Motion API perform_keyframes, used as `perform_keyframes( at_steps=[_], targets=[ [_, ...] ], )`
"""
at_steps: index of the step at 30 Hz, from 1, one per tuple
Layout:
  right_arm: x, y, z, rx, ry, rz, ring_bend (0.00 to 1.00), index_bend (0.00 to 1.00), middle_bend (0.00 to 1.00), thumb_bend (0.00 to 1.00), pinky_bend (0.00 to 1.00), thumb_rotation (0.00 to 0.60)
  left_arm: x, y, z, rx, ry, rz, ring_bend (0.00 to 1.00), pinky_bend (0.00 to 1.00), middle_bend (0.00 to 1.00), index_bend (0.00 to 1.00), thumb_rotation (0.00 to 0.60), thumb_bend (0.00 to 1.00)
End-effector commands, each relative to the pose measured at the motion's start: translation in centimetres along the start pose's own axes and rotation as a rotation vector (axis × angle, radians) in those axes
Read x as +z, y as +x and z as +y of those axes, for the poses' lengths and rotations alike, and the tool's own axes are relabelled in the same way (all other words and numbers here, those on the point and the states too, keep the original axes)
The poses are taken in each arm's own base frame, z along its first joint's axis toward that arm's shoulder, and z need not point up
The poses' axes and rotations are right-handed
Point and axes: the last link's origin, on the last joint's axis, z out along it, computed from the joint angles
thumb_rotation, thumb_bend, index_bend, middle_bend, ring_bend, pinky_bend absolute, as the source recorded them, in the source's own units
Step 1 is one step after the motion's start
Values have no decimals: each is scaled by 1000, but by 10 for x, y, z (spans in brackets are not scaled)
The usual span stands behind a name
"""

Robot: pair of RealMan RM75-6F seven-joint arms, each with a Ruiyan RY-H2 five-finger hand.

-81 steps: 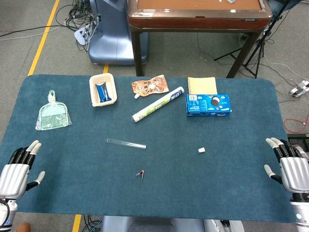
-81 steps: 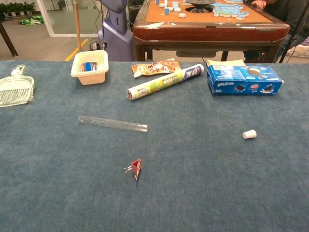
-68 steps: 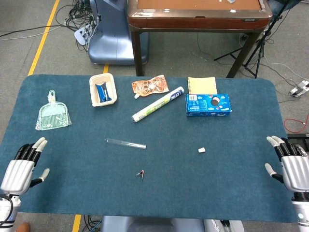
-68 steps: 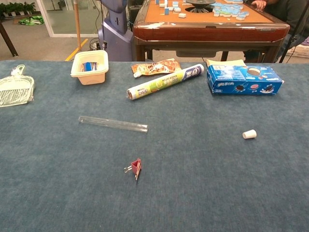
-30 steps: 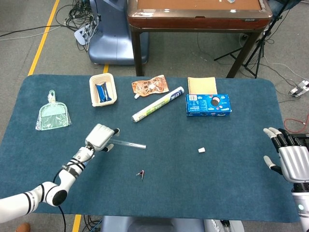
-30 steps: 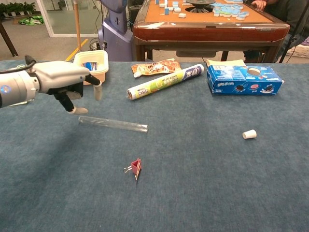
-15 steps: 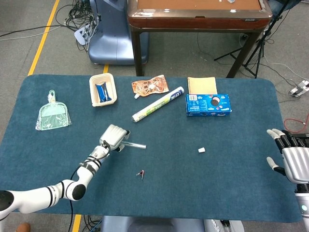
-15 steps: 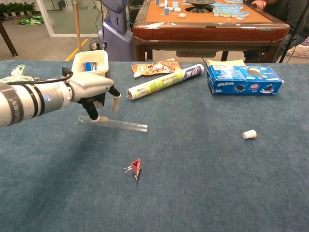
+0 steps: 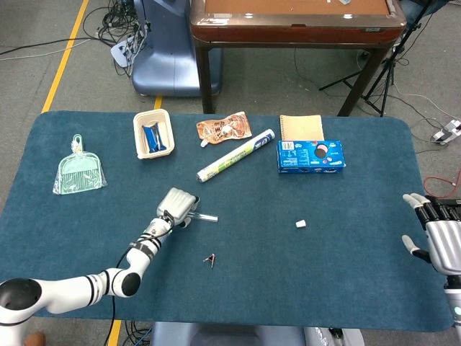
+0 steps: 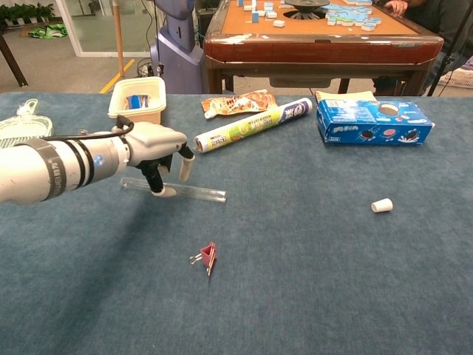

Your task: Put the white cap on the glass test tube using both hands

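Here, pale fingertips [image 10: 164, 191] of the left hand [image 10: 155, 151] curl down over the glass test tube [image 10: 194, 193], one tip touching or nearly touching the clear cylinder; whether they actually grip it cannot be told. The tube lies flat on the table [image 9: 288, 288], a thin transparent rod, its open end poking out to the right of the hand in the head view. The hand itself is smooth grey-white plastic with dark joints, on a white segmented arm. The right hand [image 9: 438, 234] hangs at the table's far right edge, fingers spread, holding nothing. The white cap [image 10: 381, 205], a small tapered plug, lies on its side well apart from the tube. A small red binder clip [image 10: 208, 257] sits nearer the robot. The table is covered in dark teal felt, slightly fuzzy. Along its far side stand a cream tub [image 10: 137, 100], a crinkled snack packet [image 10: 236, 102], a printed roll [image 10: 253, 124] and a blue cookie box [image 10: 373, 120]. Beyond it stands a brown wooden table [image 10: 318, 41] on a grey floor.
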Motion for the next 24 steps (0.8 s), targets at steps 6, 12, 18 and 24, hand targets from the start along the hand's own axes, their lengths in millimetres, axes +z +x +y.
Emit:
perform_keyframes(
  at_steps=[6, 12, 18, 24],
  targets=[
    [-1, -1, 1, 1, -3, -1, 127, 196, 197, 249, 270, 600, 3, -3, 4, 6, 7, -13, 972, 1000, 1000, 473, 600, 258],
    [-2, -1, 3, 3, -7, -3, 128, 196, 197, 249, 270, 600, 6, -4, 4, 7, 17, -17, 973, 1000, 1000, 481, 600, 258],
    [-3, -1, 4, 4, -12, -3, 128, 196, 197, 249, 270, 600, 9, -5, 0, 10, 34, -15, 975, 1000, 1000, 507, 600, 258],
    [-4, -1, 4, 6, -14, -2, 128, 196, 197, 249, 270, 600, 9, -8, -1, 8, 39, -22, 976, 1000, 1000, 513, 600, 259]
  ],
)
